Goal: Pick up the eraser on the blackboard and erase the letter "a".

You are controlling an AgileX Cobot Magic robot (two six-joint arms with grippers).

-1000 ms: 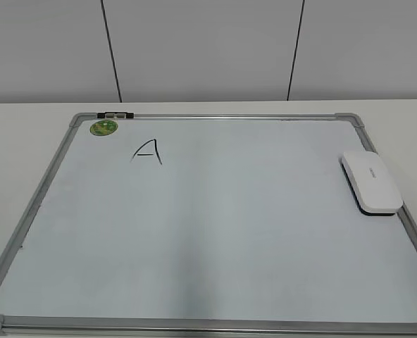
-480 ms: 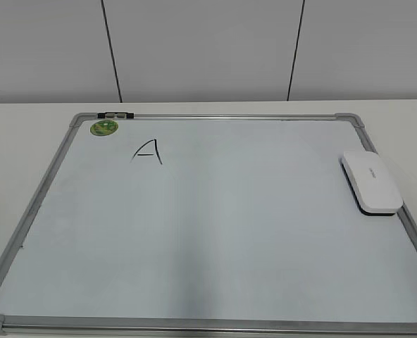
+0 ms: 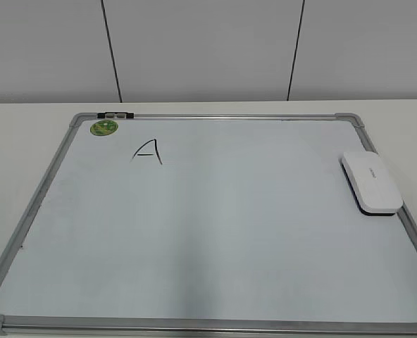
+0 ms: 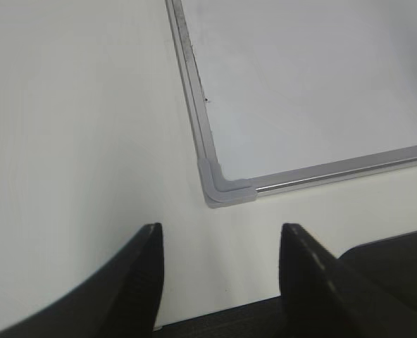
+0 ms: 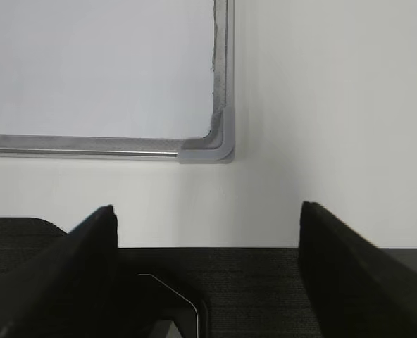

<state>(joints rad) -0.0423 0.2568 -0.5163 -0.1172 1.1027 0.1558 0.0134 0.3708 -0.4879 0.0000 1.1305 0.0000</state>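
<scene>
Lying flat on the white table (image 3: 25, 120), the blackboard (image 3: 215, 232) fills most of the exterior view, grey frame all round, grey plastic corners. Eraser (image 3: 370, 182) sits on the board at its right edge, roughly mid-height in the picture, long axis running along the frame, white top up, dark underside showing as a thin line at its near end. It touches or overlaps the right frame rail; can't tell which.

Only one marking is visible on the board: an angular capital "A" (image 3: 146, 151) in black marker, upper left area, just below and right of the round green sticker (image 3: 104, 127). A small black clip (image 3: 115, 114) sits on the top rail near that sticker. No lowercase letter can be made out at this resolution.

Neither arm appears in the exterior view.

Left gripper (image 4: 221, 271): fingers (image 4: 138, 282) spread apart, nothing between them, hovering over bare table just off the board's near-left corner (image 4: 226, 190), seen in the left wrist view.

Right gripper (image 5: 207, 264): fingers (image 5: 335, 274) wide apart, nothing held, over the table edge just off the board's near-right corner (image 5: 212, 149), seen in the right wrist view. Dark textured surface (image 5: 251, 289) lies below it.

Both claws are well apart from the eraser and the letter.
</scene>
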